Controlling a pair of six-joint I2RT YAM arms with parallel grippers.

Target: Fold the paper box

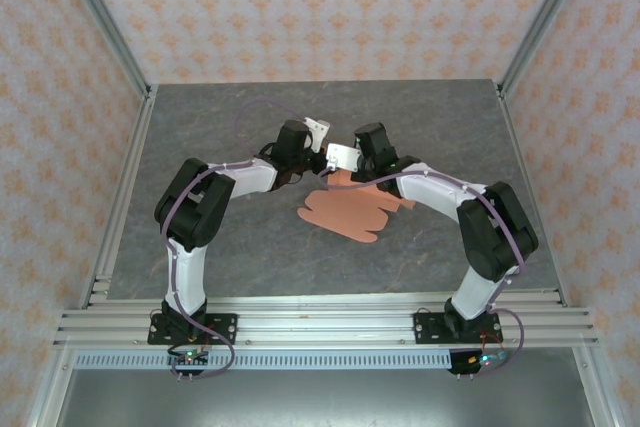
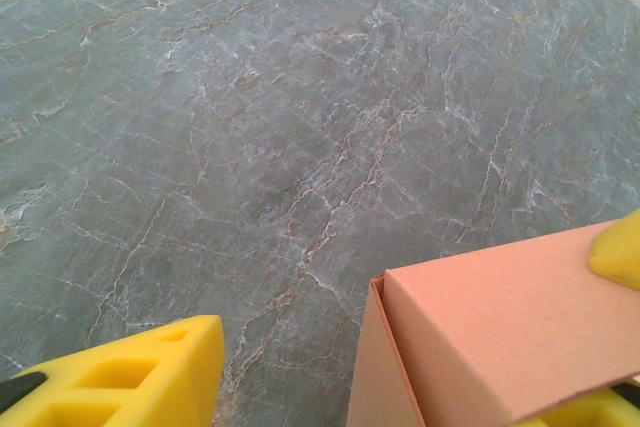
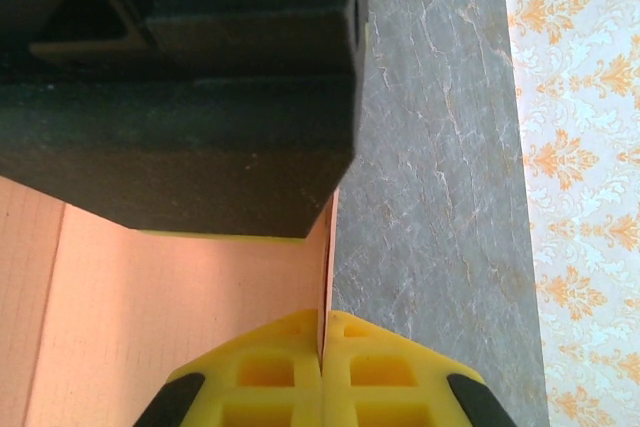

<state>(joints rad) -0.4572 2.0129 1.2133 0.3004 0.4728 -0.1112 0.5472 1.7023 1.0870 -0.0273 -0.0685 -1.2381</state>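
Right claw (image 3: 323,342): yellow-fingered, closed on a raised edge of the salmon-orange thin card paper box (image 1: 345,212), the card pinched between its tips.
Left claw (image 2: 400,317): jaws roughly halfway apart, straddling an upturned panel; one yellow fingertip (image 2: 615,252) touched it, the other stood clear.
Box location: mid-table between both arms, on the grey marbled tabletop (image 1: 220,147).
Progress: judged early; the far side stood creased upward, the near portion with scalloped tabs lay flat.
Remaining: further walls to raise, tabs to tuck.
Edges: one fold corner showed crisp in the left wrist view.
Room: bare tabletop lay open on all sides of the card; both wrists crowded together above it, a black housing (image 3: 200,97) just beyond the right claw's pinch.
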